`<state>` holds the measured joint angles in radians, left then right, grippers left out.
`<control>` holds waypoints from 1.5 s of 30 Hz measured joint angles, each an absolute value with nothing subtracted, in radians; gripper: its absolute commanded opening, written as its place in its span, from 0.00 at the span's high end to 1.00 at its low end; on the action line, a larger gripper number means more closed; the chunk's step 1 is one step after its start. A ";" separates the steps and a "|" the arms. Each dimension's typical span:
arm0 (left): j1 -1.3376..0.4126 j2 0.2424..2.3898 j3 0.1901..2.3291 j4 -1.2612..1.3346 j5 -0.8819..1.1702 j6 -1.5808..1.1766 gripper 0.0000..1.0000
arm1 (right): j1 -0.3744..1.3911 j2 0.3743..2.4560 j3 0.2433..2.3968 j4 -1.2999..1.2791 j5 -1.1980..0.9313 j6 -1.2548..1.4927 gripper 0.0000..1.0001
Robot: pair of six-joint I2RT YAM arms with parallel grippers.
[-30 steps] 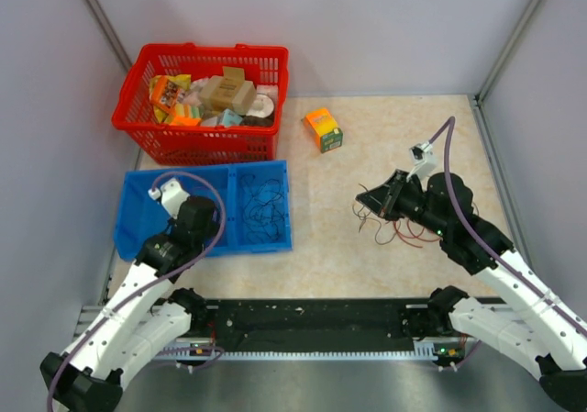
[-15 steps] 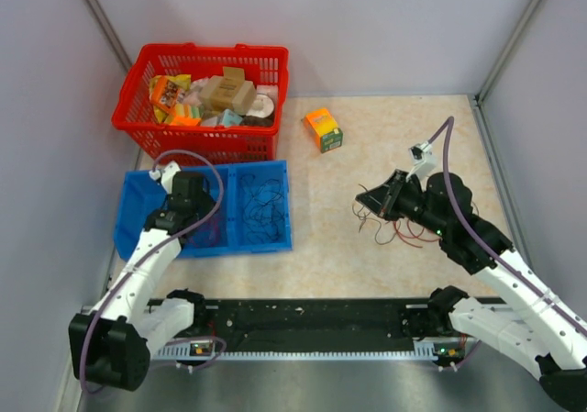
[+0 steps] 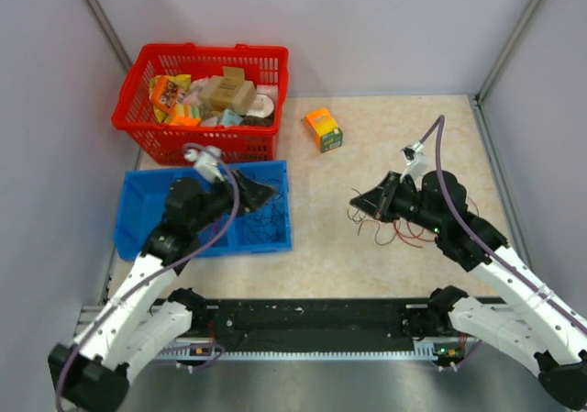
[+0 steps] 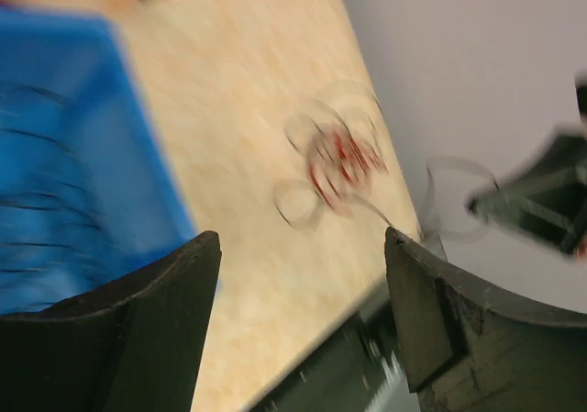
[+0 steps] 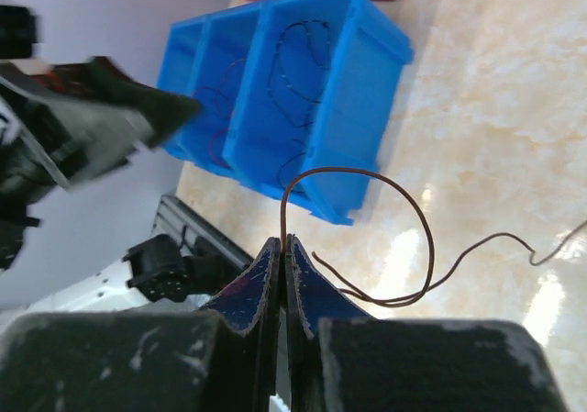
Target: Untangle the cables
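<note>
Cable (image 5: 404, 224) in right gripper (image 5: 280, 258).

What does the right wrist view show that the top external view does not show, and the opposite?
Only the right wrist view shows the right gripper shut on a brown wire, which loops above its tips.

Only the top external view shows the orange box.

Both show the blue bin with dark wires inside, and the left gripper open over it.
</note>
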<state>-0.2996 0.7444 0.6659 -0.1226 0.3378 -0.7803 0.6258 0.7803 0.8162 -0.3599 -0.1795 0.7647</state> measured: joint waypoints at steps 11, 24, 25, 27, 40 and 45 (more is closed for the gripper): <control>-1.005 1.112 0.724 0.220 0.244 -0.676 0.37 | 0.626 0.778 0.731 -0.114 -0.368 0.983 1.00; -1.028 1.385 0.843 0.255 0.089 -0.672 0.54 | 0.628 0.662 0.677 0.071 -0.379 1.199 1.00; -1.028 1.399 0.850 0.265 0.087 -0.678 0.52 | 0.628 0.655 0.667 0.084 -0.377 1.213 1.00; -1.028 1.412 0.854 0.286 0.085 -0.681 0.41 | 0.628 0.644 0.648 0.100 -0.369 1.237 1.00; -1.026 1.483 0.812 0.605 0.188 -0.744 0.33 | 0.628 0.631 0.628 0.191 -0.296 1.360 1.00; -1.026 1.542 0.823 0.677 0.244 -0.769 0.46 | 0.628 0.618 0.656 0.204 -0.272 1.375 1.00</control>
